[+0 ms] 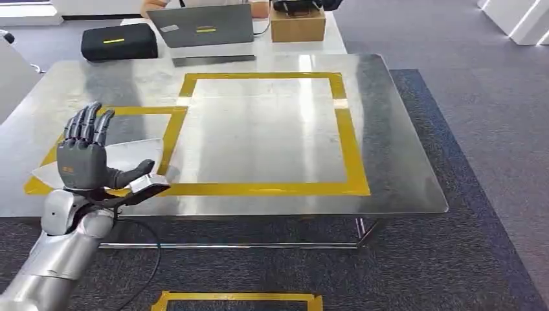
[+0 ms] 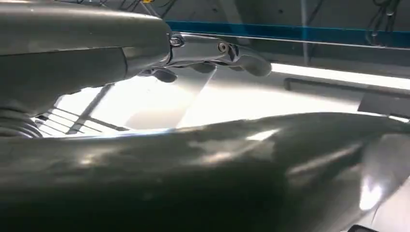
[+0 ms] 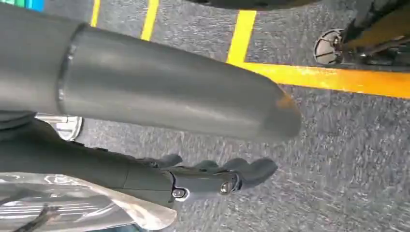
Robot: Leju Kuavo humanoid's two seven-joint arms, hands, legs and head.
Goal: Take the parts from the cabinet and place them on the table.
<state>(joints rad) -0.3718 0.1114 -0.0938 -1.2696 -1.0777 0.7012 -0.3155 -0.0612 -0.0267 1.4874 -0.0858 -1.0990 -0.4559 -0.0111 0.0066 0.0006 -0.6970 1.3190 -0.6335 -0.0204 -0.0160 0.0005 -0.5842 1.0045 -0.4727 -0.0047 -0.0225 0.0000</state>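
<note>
A flat pale-grey metal plate (image 1: 133,154) lies on the steel table (image 1: 272,136), inside the small yellow-taped box at the table's near left. My left hand (image 1: 83,155) is over the plate's near part, back toward the camera, fingers straight and spread, thumb stuck out to the right. Whether the palm touches the plate I cannot tell. In the left wrist view the fingers (image 2: 212,52) reach out straight, apart from the thick thumb (image 2: 203,169). My right hand (image 3: 203,180) hangs above the carpet, fingers loosely extended and apart from the thumb (image 3: 169,92), nothing between them.
A large yellow-taped square (image 1: 265,129) marks the table's middle. Behind the table lie a black case (image 1: 120,43), a grey laptop (image 1: 206,29) and a cardboard box (image 1: 298,24). Yellow tape lines (image 1: 236,299) mark the grey carpet in front of the table.
</note>
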